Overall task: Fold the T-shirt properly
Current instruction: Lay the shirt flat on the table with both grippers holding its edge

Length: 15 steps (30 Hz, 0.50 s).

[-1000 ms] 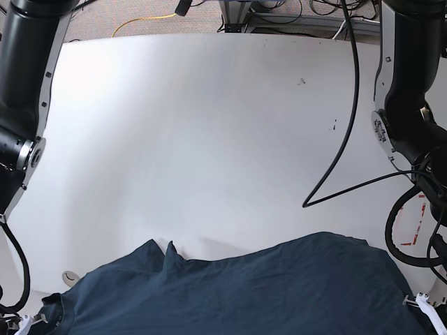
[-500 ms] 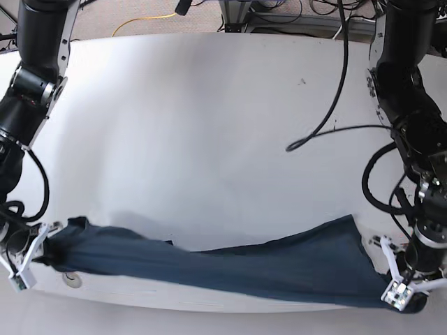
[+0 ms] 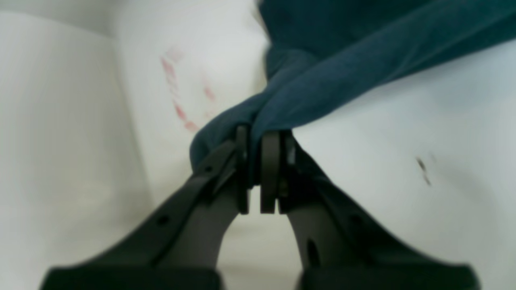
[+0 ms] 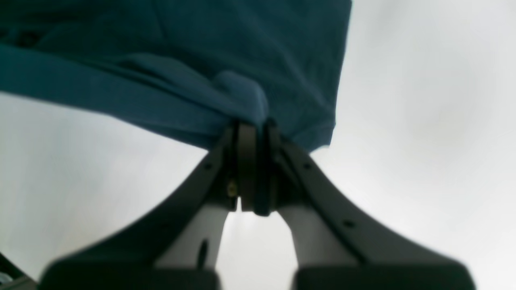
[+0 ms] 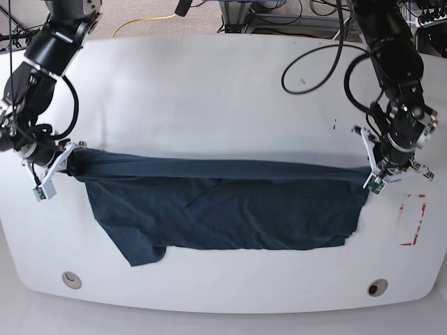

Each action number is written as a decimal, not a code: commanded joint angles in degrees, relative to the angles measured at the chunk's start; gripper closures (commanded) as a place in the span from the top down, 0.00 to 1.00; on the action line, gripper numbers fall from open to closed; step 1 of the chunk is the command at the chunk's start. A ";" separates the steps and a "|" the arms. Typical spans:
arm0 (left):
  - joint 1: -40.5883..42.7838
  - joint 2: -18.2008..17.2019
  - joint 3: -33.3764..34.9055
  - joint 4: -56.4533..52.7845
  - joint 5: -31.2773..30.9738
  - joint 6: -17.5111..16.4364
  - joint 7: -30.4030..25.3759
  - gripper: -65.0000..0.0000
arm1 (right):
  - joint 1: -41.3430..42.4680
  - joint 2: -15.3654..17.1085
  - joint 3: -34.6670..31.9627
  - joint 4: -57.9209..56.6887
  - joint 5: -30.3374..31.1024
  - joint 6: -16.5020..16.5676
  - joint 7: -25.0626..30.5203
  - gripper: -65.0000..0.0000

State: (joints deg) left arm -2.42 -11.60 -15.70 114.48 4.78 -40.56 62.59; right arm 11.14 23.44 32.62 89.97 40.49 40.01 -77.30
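t-shirt (image 5: 223, 206) now farther up table (image 5: 209, 98), stretched between claws.

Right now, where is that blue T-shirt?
In the base view the T-shirt is stretched across the near half of the white table, its top edge pinched between the right gripper and the left gripper.

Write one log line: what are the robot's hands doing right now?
left gripper: shut on T-shirt | right gripper: shut on T-shirt | shirt stretched between both over table
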 commanded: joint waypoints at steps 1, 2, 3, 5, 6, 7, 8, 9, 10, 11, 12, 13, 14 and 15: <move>3.78 0.21 -0.34 1.00 0.37 0.56 -0.83 0.00 | -2.83 0.43 1.36 4.05 0.43 -0.01 0.95 0.00; 5.89 0.56 -0.52 1.00 0.37 0.56 -0.83 0.00 | -4.24 0.43 1.44 5.01 0.43 -0.01 0.95 0.00; 7.73 0.74 -0.60 1.00 0.37 0.56 -0.83 0.00 | -5.82 0.34 1.44 5.81 0.43 -0.01 0.95 0.00; 10.99 1.27 -0.96 1.00 0.37 0.56 -0.83 0.00 | -8.54 0.34 1.44 7.12 0.43 -0.01 0.95 0.00; 13.10 1.44 -1.48 1.00 0.37 0.56 -0.83 0.00 | -10.21 0.16 1.53 8.09 0.43 -0.01 0.95 0.00; 14.68 1.44 -1.83 1.00 0.37 0.56 -0.83 0.00 | -11.53 -0.45 1.53 8.88 0.43 -0.01 0.95 0.00; 15.73 1.44 -1.83 1.00 0.37 0.56 -0.83 0.00 | -12.59 -0.89 1.62 9.59 0.43 -0.01 0.95 0.00; 16.53 1.44 -1.83 1.00 0.37 0.56 -0.83 0.00 | -13.47 -1.16 1.88 10.20 0.43 -0.01 0.95 0.00; 17.49 1.44 -1.83 1.00 0.37 0.56 -0.83 0.00 | -14.87 -1.77 2.68 11.17 0.43 -0.01 0.95 0.00; 18.28 1.35 -1.83 1.00 0.37 0.56 -0.83 0.00 | -15.93 -2.21 3.38 11.96 0.43 -0.01 0.95 0.00; 18.72 1.27 -1.83 1.00 0.37 0.56 -0.83 0.00 | -16.72 -2.74 3.82 12.66 0.43 -0.01 0.95 0.00; 19.16 1.09 -1.83 1.00 0.37 0.56 -0.83 0.00 | -17.77 -3.35 4.17 13.37 0.43 -0.01 0.95 0.00; 19.43 1.00 -1.83 0.82 0.54 0.56 -0.83 0.00 | -18.56 -3.79 4.26 13.81 0.43 -0.01 0.95 0.00; 19.34 0.91 -1.83 0.82 0.63 0.56 -0.92 0.00 | -19.00 -3.88 4.43 13.89 0.43 -0.01 0.95 0.00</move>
State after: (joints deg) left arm 17.17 -9.93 -17.26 114.43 4.82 -40.36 62.08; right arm -7.51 18.83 36.36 102.26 40.47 39.94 -77.12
